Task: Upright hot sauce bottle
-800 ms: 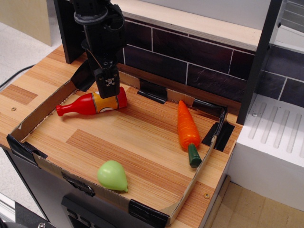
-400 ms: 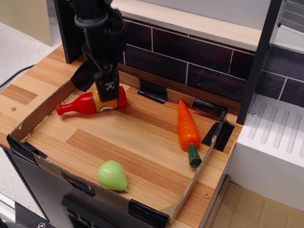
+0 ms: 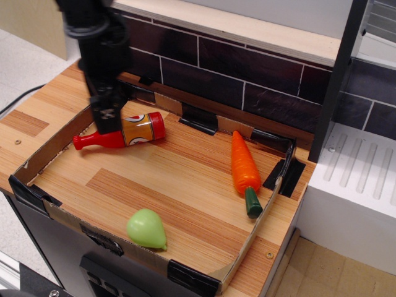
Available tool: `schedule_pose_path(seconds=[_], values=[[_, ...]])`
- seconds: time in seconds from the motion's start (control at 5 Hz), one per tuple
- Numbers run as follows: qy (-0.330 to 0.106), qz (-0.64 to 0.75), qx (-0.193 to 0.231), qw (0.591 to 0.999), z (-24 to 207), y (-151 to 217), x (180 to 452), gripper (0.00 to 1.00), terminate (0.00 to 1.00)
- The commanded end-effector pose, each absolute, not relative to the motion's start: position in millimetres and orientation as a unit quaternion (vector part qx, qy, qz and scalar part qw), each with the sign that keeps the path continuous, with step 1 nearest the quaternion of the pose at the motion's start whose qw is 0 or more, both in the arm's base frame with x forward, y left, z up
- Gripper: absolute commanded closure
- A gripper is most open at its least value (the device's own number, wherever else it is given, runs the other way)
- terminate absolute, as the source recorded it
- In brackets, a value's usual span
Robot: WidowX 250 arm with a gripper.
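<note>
Hot sauce bottle (image 3: 124, 132) lies on side on desk (image 3: 185, 179), neck left, directly under fingers (image 3: 106, 121). Finger spread unclear. Grip shoulder near neck, then pivot base downward.

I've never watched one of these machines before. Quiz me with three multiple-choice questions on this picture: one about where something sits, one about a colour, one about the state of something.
1. Where is the carrot?
A. near the right wall of the tray
B. in the tray's front left corner
C. outside the tray on the white unit

2. What colour is the rounded toy near the tray's front edge?
A. blue
B. light green
C. black

3. How is the hot sauce bottle placed?
A. standing upright on its base
B. lifted clear into the air
C. lying on its side, cap pointing left

Answers:
1 A: the carrot lies along the right side, green stem toward the front.
2 B: it is pale green.
3 C: the bottle lies flat on the wood, with the gripper over its neck end.
</note>
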State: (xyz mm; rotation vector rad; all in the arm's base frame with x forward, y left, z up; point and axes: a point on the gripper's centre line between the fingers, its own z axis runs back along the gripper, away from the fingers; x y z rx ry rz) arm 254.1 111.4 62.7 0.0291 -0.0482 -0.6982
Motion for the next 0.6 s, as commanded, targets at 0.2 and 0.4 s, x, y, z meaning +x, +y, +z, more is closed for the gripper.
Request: schedule_pose_path(seconds=[0.2,0.4], values=[[-0.061,-0.318,0.037,0.945,50.2,141.1,247.2,0.00,0.00],[-0.064,-0.316,0.033,0.946,42.4,137.0,245.4,0.00,0.00]])
